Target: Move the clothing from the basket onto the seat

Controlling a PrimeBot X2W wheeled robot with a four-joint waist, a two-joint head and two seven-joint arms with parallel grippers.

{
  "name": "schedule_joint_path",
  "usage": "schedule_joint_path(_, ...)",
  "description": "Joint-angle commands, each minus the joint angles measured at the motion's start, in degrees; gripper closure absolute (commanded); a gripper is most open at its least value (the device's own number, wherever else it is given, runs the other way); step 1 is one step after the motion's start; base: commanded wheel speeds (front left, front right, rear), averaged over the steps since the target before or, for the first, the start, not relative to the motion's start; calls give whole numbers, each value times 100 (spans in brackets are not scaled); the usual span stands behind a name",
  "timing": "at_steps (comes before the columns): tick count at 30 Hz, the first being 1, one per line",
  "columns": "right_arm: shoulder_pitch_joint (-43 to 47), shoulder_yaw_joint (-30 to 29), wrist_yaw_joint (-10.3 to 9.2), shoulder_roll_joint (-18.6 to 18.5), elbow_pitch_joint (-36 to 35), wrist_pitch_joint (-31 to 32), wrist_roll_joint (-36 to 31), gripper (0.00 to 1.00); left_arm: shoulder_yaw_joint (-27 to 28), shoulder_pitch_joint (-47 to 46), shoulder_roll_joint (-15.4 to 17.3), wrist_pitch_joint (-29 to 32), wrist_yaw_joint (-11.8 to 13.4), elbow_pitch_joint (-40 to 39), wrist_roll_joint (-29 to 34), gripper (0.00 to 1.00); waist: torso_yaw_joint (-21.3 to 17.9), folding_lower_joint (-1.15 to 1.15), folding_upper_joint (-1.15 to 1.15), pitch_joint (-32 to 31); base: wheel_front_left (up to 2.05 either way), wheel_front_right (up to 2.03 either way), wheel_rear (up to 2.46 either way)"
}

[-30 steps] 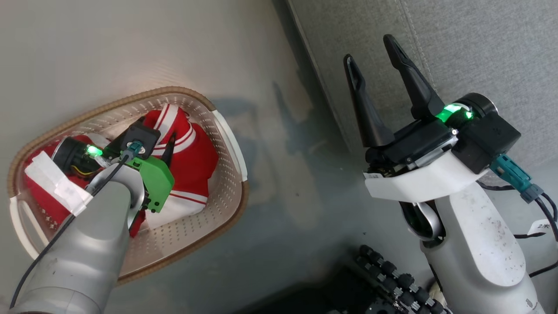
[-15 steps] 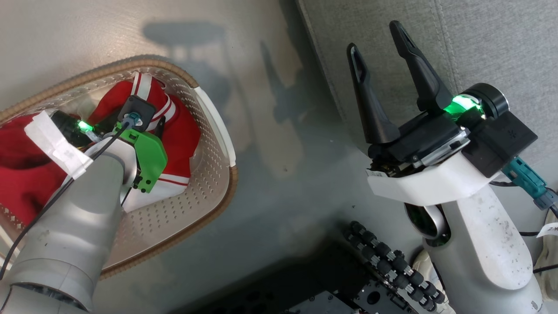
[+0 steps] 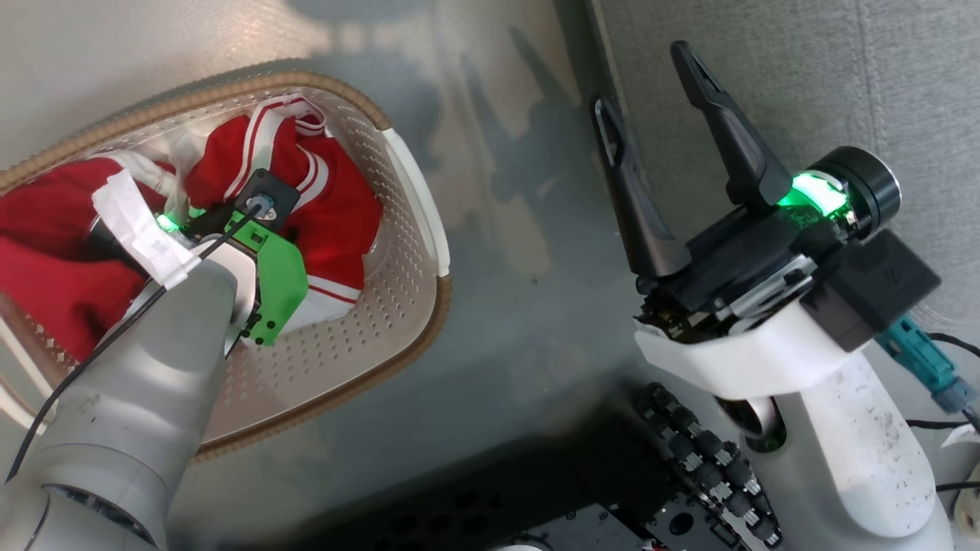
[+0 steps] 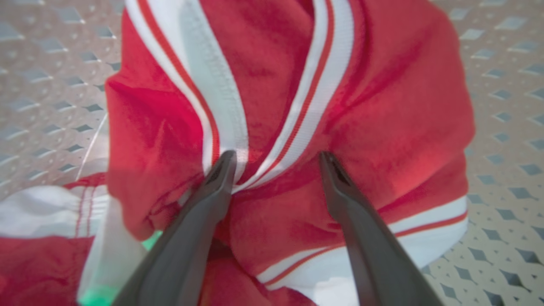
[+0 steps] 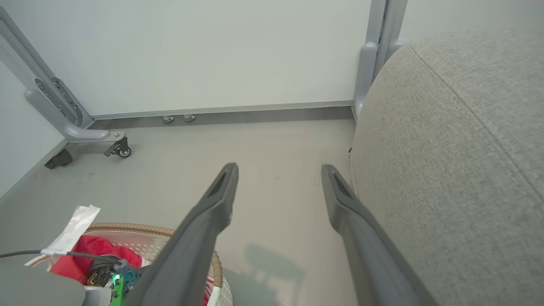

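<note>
The cream perforated basket [image 3: 413, 199] with its brown rim stands on the floor at the left of the head view. Red clothing [image 3: 337, 214] with white stripe trim lies bunched inside it. My left arm [image 3: 153, 367] reaches down into the basket. In the left wrist view my left gripper [image 4: 276, 155] is open, both fingertips pressing into a fold of the clothing [image 4: 382, 106]. My right gripper [image 3: 643, 76] hangs open and empty beside the grey seat [image 3: 842, 76]. In the right wrist view, the right gripper [image 5: 278, 169] is above the floor, with the seat [image 5: 459, 148] to its right.
Grey floor [image 3: 521, 229] separates the basket from the seat. My own base with black rollers [image 3: 704, 459] sits at the bottom of the head view. A wheeled grey frame leg [image 5: 85, 136] and a pale wall [image 5: 233, 51] stand beyond. The basket rim [image 5: 127, 228] shows at lower left.
The head view has shifted. My left wrist has sunk lower onto the red clothing, hiding the finger that showed earlier. The right gripper keeps its open pose.
</note>
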Motion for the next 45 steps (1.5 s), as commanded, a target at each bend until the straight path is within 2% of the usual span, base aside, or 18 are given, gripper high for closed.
schedule_joint_path(1,91,26,-2,-12,-67,-10,-91,0,-101,-128,44,-10,-9,-45,-82,0,124,0,57,51,14,14,14)
schedule_joint_path(2,102,37,-2,-12,-100,-10,-130,0,-169,-129,58,17,-9,-46,-136,0,156,0,57,57,14,14,14)
schedule_joint_path(3,118,45,-2,-13,-125,-10,-173,0,-240,-125,60,58,-9,-49,-185,10,188,0,57,62,13,13,13)
schedule_joint_path(4,147,54,-2,-13,-151,-10,-219,0,-326,-132,61,58,-10,-85,-229,53,225,0,57,68,11,11,11)
schedule_joint_path(5,175,60,-2,-13,-177,-10,-267,0,-414,-141,69,59,-9,-115,-290,87,259,0,57,71,9,9,9)
schedule_joint_path(6,191,65,-2,-12,-197,-10,-304,0,-505,-123,66,89,-9,-148,-349,100,283,0,57,71,8,8,8)
schedule_joint_path(12,270,50,-2,-13,-284,-10,-409,0,-913,-262,120,-212,-10,-309,-650,100,404,0,57,60,1,1,1)
schedule_joint_path(20,228,63,-2,-13,-142,-10,-414,0,-1355,-266,27,-548,-10,-387,-1038,100,506,0,57,-170,0,0,0)
schedule_joint_path(33,365,-133,-2,-15,389,-10,-486,0,-1875,313,-154,-1338,-10,-798,-1901,100,932,0,57,-1303,0,0,0)
schedule_joint_path(39,526,-221,-2,-15,688,-10,-535,0,-1985,731,-149,-1478,-10,-1151,-2184,100,1197,0,57,-1979,0,0,0)
schedule_joint_path(45,731,-313,-2,-16,940,-10,-571,0,-1518,1176,44,-1472,-10,-2034,-2162,100,1489,0,57,-2630,0,0,0)
